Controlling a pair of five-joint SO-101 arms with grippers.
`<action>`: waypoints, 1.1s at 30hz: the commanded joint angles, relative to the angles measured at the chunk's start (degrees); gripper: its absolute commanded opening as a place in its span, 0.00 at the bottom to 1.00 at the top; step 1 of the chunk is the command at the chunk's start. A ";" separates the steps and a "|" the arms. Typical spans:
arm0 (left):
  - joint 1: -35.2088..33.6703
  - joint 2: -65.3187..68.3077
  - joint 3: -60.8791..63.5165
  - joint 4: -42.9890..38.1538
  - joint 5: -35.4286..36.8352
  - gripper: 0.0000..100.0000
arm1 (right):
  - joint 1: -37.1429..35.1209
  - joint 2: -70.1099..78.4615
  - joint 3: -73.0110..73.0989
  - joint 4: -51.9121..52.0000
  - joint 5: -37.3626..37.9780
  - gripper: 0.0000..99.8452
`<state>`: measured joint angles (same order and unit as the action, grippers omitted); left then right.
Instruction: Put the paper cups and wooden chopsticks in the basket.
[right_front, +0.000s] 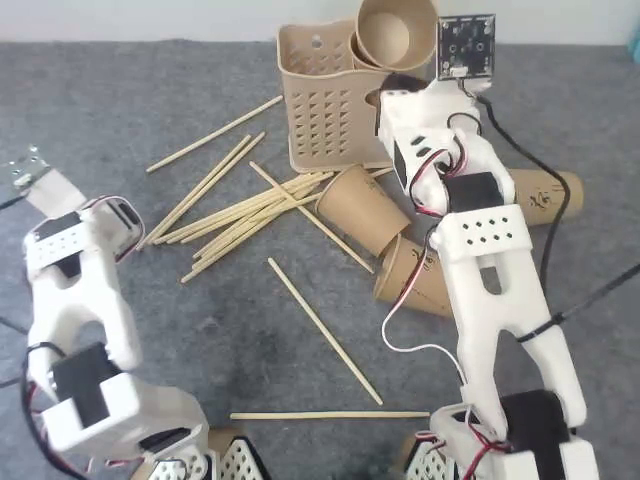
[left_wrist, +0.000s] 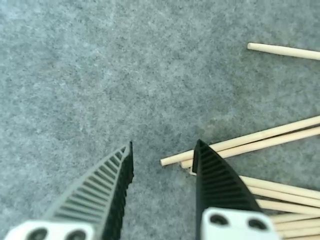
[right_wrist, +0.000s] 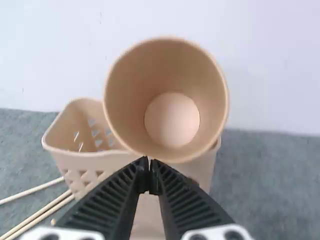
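My right gripper (right_wrist: 149, 170) is shut on the rim of a brown paper cup (right_wrist: 170, 100), tilted with its mouth toward the camera, just above the beige perforated basket (right_wrist: 75, 140). In the high view that cup (right_front: 397, 35) hangs over the basket (right_front: 320, 100), with another cup rim (right_front: 356, 52) showing behind it. Three more cups (right_front: 360, 205) (right_front: 415, 275) (right_front: 545, 195) lie on their sides on the grey mat. Wooden chopsticks (right_front: 240, 210) are fanned out left of them. My left gripper (left_wrist: 162, 160) is open, low over the mat at the chopstick ends (left_wrist: 175, 160).
Single chopsticks lie apart: one near the basket's left (right_front: 215, 133), one diagonal in the middle (right_front: 322, 330), one along the front (right_front: 330, 414). The right arm's cables (right_front: 540, 230) trail over the cups. A pale wall stands behind the basket.
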<state>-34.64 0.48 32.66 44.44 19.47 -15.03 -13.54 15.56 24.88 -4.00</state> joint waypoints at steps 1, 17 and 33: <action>0.53 -0.70 -0.48 -1.32 -0.18 0.18 | -0.31 1.27 -1.41 -5.32 3.52 0.01; 0.53 -0.62 -0.31 -2.29 -0.18 0.18 | -0.31 0.22 -9.93 8.48 3.96 0.01; 2.81 -0.70 -0.40 0.44 -6.51 0.18 | -9.01 -13.85 5.10 32.22 3.52 0.01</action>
<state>-33.85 0.48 32.66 43.56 16.66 -23.74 -19.25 17.41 55.74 -0.75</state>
